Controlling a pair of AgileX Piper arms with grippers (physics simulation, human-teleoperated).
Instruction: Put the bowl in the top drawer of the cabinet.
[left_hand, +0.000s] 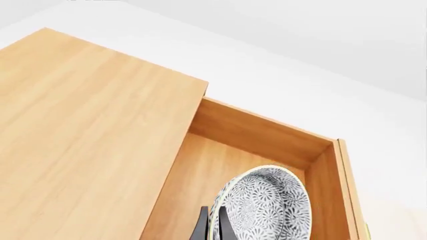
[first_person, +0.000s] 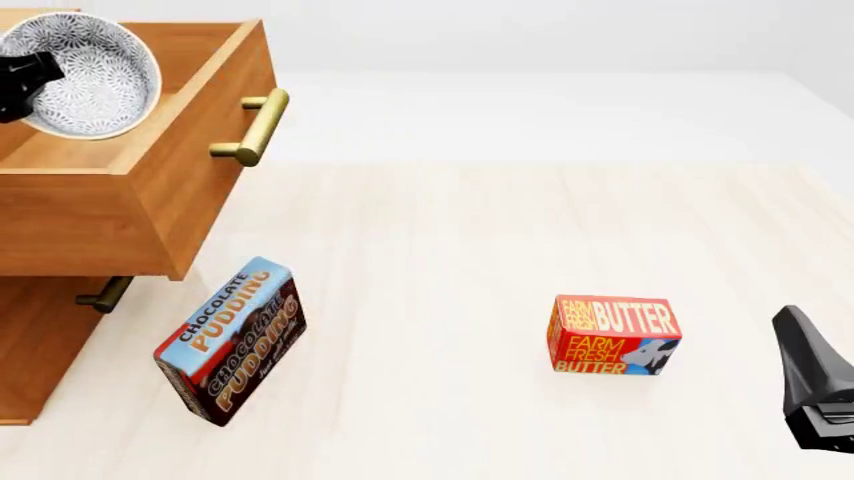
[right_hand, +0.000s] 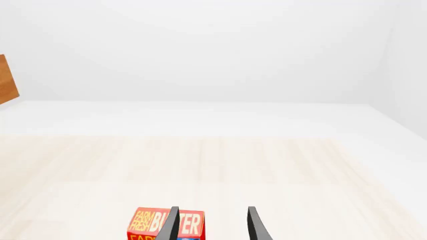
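- The right gripper (right_hand: 212, 225) hangs low at the table's (first_person: 534, 230) near right with jaws spread and empty; the butter box (first_person: 614, 335) sits just beyond, with bare tabletop past it.
- The pudding box (first_person: 234, 340) leans by the cabinet (first_person: 34, 350).
- The left gripper (left_hand: 212, 227) pinches the bowl's (first_person: 87, 75) rim, holding it tilted over the pulled-out top drawer (first_person: 174, 170), inside its walls.

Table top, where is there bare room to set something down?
Bare room lies between the pudding box and butter box, and across the far table beyond both. It is crowded at the left, where the open top drawer overhangs the pudding box.
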